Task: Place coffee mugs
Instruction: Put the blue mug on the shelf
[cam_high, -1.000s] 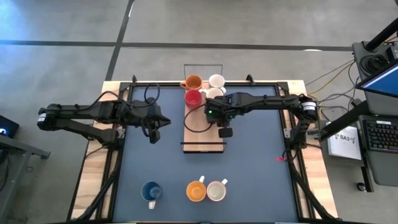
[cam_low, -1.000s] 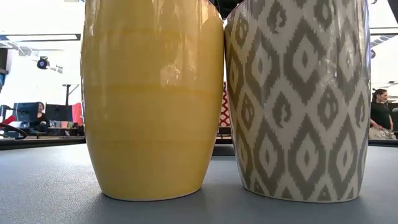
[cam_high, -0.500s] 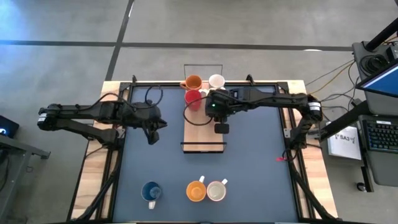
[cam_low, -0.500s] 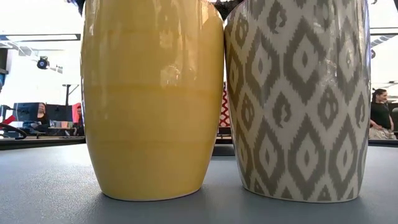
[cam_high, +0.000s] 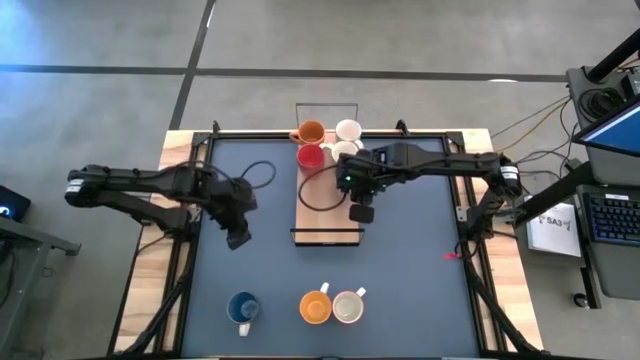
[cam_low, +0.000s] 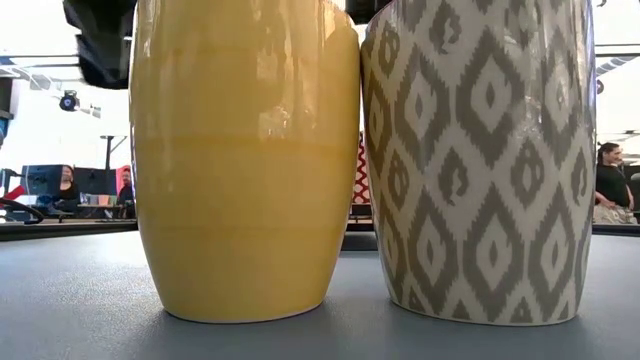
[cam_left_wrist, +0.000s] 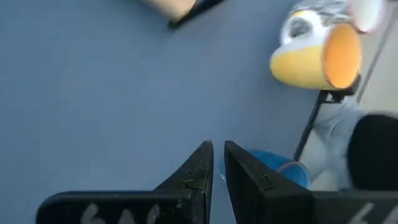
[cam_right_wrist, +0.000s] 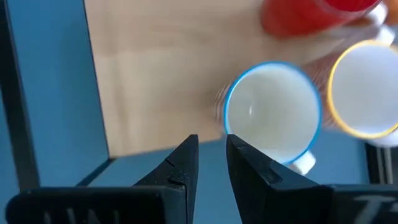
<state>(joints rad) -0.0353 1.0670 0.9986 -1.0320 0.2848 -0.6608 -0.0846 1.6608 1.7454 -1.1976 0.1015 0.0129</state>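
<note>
Four coffee mugs stand upright at the far end of a wooden board (cam_high: 325, 205): orange (cam_high: 311, 132), white (cam_high: 348, 130), red (cam_high: 310, 156) and a second white one (cam_high: 343, 149), partly under my right arm. My right gripper (cam_high: 362, 212) hangs over the board's right edge, open and empty. Its wrist view shows the blue-rimmed white mug (cam_right_wrist: 272, 112) just past the gripper (cam_right_wrist: 211, 155). Blue (cam_high: 243, 308), orange (cam_high: 316, 307) and white (cam_high: 348, 307) mugs stand at the near edge. My left gripper (cam_high: 237, 238) is shut over bare mat, with the blue mug (cam_left_wrist: 277, 174) beyond the gripper (cam_left_wrist: 217, 158).
In the low view the yellow-orange mug (cam_low: 245, 160) and the grey-patterned white mug (cam_low: 480, 160) fill the picture, with a dark part of my left arm (cam_low: 100, 40) at the top left. A cable (cam_high: 315, 195) loops over the board. The blue mat (cam_high: 420, 270) lies bare at right.
My left gripper has gone toward the table's near edge and down, rolling about its own line. It now shows at the top left of the low view. My right gripper has stayed over the board's right edge while its arm shifted a little. No mug has moved.
</note>
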